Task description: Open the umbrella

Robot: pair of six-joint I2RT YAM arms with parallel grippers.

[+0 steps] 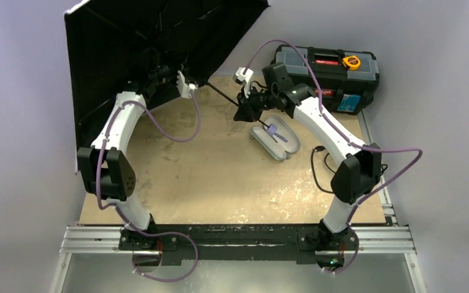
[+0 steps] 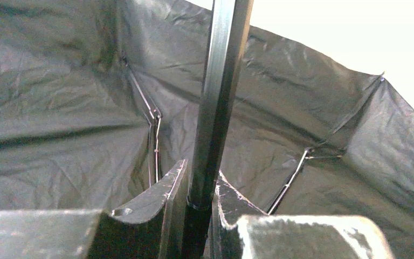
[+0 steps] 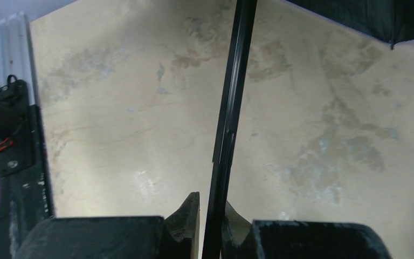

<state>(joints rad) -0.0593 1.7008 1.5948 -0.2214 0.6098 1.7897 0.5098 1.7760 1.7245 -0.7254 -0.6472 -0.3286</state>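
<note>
The left pincer (image 2: 199,183) is clamped on the umbrella's (image 1: 152,43) thin black shaft (image 2: 215,108), one finger pressed to each side. The right pincer (image 3: 210,208) grips the same shaft lower down, its fingers tight against it.

The table (image 1: 207,177) has a tan, mottled top, worn in pale patches. A metal rail (image 1: 238,239) runs along its 6 o'clock edge, where the arms are bolted. Plain pale lavender-grey walls (image 1: 439,36) surround it.

A black toolbox (image 1: 336,76) sits at the table's 1 o'clock corner. It has a red label on the lid and a blue sticker on the front, and the writing on both is too small to read. A yellow tape measure (image 1: 351,61) rests on the lid. A pale grey-green hard glasses case lies open toward 2 o'clock from the table's middle, with a small lavender piece just over it.

The umbrella is open and is held tilted in the air over the table's 11 o'clock corner. Its canopy (image 1: 128,55) turns a black, creased underside toward the arms, with thin metal ribs (image 2: 153,135) showing. The shaft slants from the canopy's hub toward 4 o'clock, above the table, between the two pincers.
</note>
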